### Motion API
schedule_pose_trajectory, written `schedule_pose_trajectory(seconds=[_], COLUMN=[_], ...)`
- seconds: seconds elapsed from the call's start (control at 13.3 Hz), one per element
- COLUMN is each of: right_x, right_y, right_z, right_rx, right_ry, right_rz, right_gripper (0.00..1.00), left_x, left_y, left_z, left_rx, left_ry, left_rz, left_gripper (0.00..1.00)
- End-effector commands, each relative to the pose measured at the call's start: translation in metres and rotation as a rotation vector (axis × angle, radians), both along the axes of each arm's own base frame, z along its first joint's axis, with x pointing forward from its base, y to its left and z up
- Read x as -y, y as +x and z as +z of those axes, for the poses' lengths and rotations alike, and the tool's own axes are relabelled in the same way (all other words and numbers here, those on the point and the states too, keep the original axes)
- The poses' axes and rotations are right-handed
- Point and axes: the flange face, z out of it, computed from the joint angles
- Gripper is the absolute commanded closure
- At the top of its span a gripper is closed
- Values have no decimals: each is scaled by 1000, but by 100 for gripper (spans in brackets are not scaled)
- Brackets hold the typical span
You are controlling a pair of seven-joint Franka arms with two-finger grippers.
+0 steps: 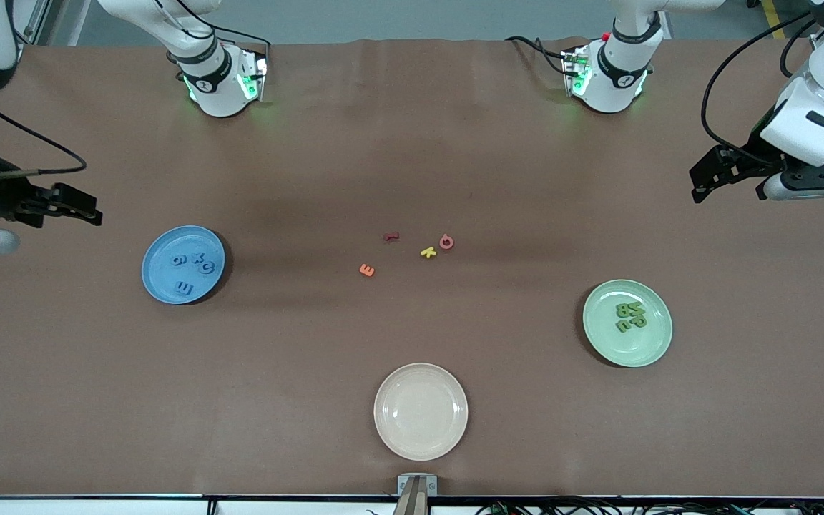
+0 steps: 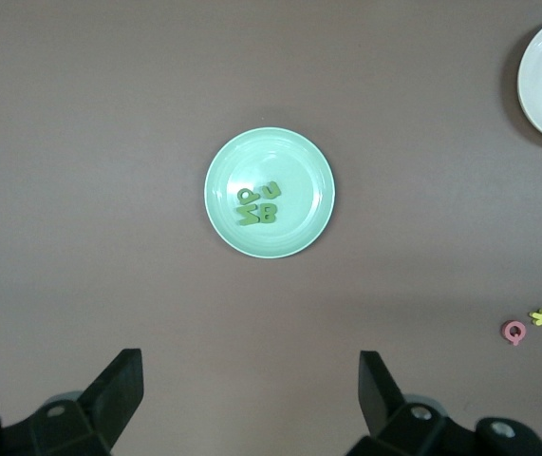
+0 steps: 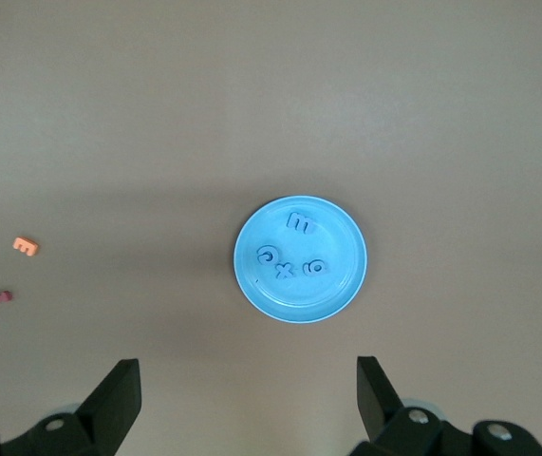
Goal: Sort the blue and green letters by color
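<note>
Front view: four blue letters lie in the blue plate, four green letters in the green plate. Both grippers hang well apart from them, the right gripper and left gripper at their own table ends.

Left wrist view: left gripper's fingers spread wide, empty, green letters clear of them.

Right wrist view: right gripper's fingers wide, empty, blue letters clear of them.
</note>
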Motion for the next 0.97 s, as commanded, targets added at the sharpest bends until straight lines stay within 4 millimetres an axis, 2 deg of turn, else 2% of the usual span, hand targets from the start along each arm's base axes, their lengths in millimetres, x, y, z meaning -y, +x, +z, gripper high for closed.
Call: schedule_pose_trajectory(seconds=[0.0,0.07,0.37,0.6,0.9], right_x=[-4,-6,-3,-2,4], right_y=[-2,-13,-45,-58,-56], right_z=[21,27,27,16,19], right_rx=[15,24,71,80,75], right_ry=[6,6,19,21,16], right_rz=[6,11,-1,-4,-13], right_gripper=[0,0,0,0,0], left_x=[-1,-1,-1,-2,-2], left_y=[2,2,-2,-3,-5], left_z=[8,11,22,23,25], left_rx=[7,11,-7,-11,-32], left_ry=[-13,-14,-4,2,5], left_rz=[-16,-14,-14,-51,-50], left_gripper=[0,0,0,0,0])
